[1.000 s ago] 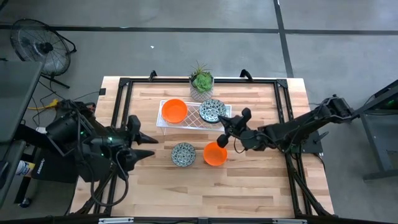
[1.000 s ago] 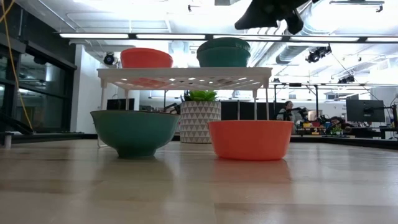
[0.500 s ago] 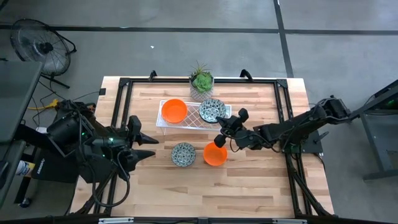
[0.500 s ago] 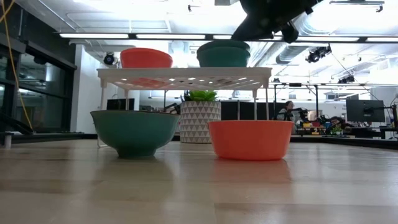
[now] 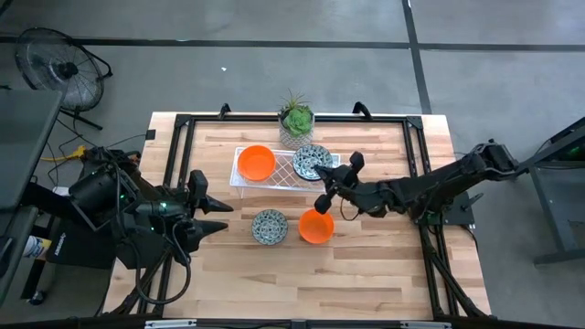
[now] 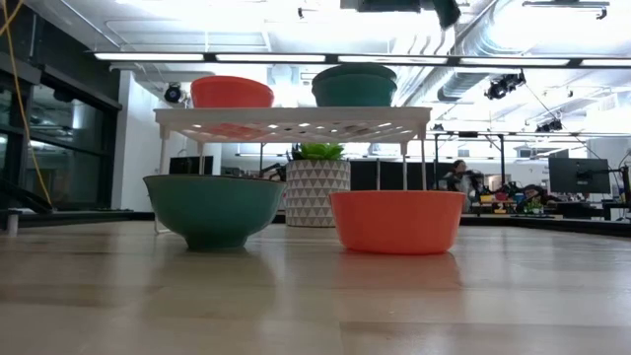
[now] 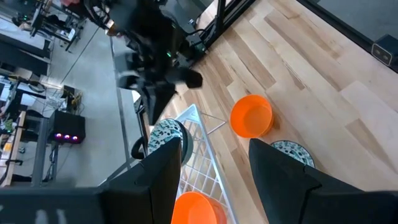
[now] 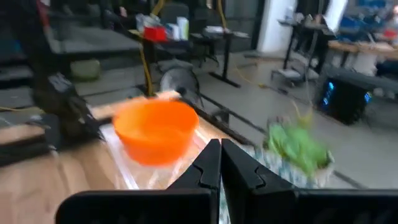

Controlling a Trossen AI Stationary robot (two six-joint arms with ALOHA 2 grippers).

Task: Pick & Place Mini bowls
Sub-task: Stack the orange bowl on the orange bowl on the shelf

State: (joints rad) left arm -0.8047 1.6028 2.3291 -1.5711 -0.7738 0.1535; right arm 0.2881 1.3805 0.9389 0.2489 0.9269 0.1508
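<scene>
A white wire rack (image 5: 281, 171) stands at the table's far middle. It carries an orange mini bowl (image 5: 256, 162) and a speckled mini bowl (image 5: 312, 161). Nearer, a speckled bowl (image 5: 270, 226) and an orange bowl (image 5: 316, 227) rest on their bases on the table. My right gripper (image 5: 321, 204) is shut and empty. It hovers high over the near right edge of the rack's speckled bowl, by the rack's right end. In the low view only its underside shows at the top edge. My left gripper (image 5: 217, 215) waits open at the left, clear of the bowls.
A small potted plant (image 5: 296, 119) in a patterned white pot stands behind the rack at the far edge. A black frame (image 5: 416, 174) runs around the tabletop. Bare wood lies along the near edge.
My right gripper has risen, staying shut and empty, and has drifted a little toward the rack. In the low view it has climbed almost out of the picture's top. The bowls have stayed where they were.
</scene>
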